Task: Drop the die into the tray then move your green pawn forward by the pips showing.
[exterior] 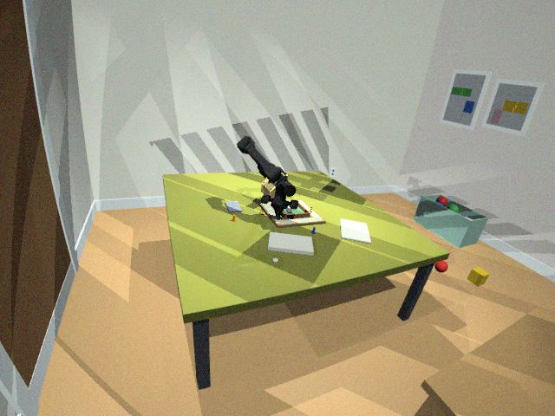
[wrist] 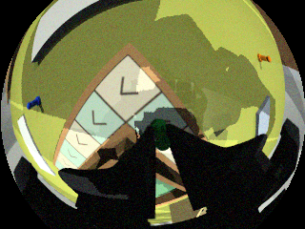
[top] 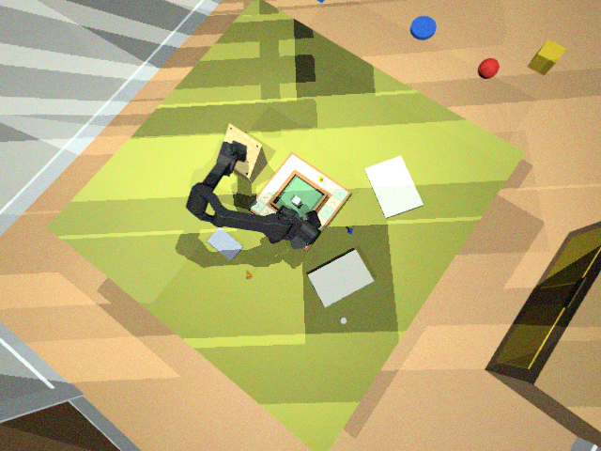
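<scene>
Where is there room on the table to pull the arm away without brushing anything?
Most room: the table beyond the base plate, and its corner past the white disc. Crowded: around the board, with blue pawn, orange pawn, grey card and two white sheets.
</scene>
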`<state>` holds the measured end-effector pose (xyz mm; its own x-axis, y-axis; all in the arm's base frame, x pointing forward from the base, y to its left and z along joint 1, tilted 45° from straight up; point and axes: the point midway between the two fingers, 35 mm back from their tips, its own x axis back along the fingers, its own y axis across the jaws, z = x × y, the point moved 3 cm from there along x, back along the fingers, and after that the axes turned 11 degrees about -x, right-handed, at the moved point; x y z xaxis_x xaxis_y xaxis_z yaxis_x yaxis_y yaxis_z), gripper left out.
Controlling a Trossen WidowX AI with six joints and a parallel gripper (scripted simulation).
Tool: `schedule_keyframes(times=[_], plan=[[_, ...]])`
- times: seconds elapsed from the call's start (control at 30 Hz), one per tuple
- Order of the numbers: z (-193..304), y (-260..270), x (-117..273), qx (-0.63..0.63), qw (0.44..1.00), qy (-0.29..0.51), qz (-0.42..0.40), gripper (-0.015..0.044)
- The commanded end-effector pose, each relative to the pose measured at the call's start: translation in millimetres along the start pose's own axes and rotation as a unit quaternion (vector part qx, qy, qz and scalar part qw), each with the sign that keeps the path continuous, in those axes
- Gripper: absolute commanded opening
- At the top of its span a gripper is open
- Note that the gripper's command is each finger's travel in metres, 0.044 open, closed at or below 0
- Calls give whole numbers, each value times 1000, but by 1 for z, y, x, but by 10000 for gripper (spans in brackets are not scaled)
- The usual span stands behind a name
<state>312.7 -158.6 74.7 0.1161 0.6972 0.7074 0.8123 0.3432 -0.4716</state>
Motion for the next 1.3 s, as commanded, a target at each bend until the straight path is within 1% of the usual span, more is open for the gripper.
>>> schedule_keyframes(times=[0.0, 0.1, 0.23, 0.57, 0.87, 1.07, 1.27], plan=[[1, -1, -2, 4, 1000, 0, 4, 22], [1, -1, -2, 4, 1000, 0, 4, 2], [0, 1, 7, 4, 1000, 1, 2, 0], [-3, 9, 66, 5, 1000, 4, -1, 0], [0, 5, 121, 5, 1000, 3, 2, 0], [1, 8, 124, 5, 1000, 3, 2, 0], [12, 40, 116, 5, 1000, 3, 0, 0]])
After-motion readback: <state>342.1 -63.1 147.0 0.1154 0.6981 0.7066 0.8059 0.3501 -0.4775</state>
